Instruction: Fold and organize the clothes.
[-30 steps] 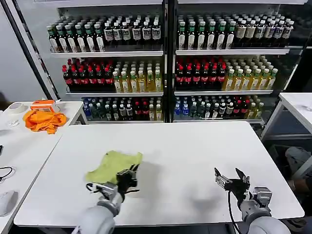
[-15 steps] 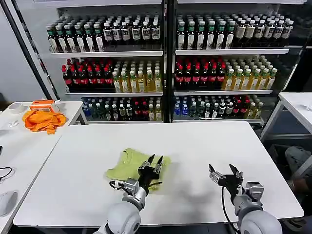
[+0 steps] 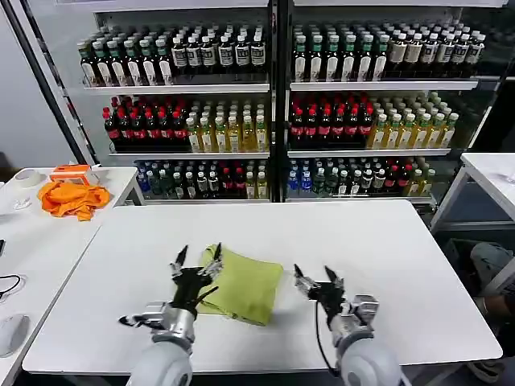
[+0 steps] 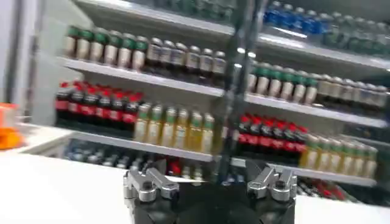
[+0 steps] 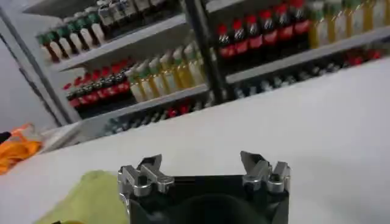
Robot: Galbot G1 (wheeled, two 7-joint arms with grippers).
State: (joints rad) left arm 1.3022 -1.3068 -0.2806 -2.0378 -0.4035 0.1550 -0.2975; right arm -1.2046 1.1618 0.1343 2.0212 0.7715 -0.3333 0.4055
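No text, label or number was readable; the labels on the shelved plastic drink bottles (image 3: 217, 129) stayed illegible.

The robot had two round, light grey arms. Each ended in a black gripper, the left gripper (image 3: 195, 259) and the right gripper (image 3: 314, 277), with thin, pointed black fingers. Silver metal blocks with small screws sat at the finger bases. A black cable ran along the right arm.
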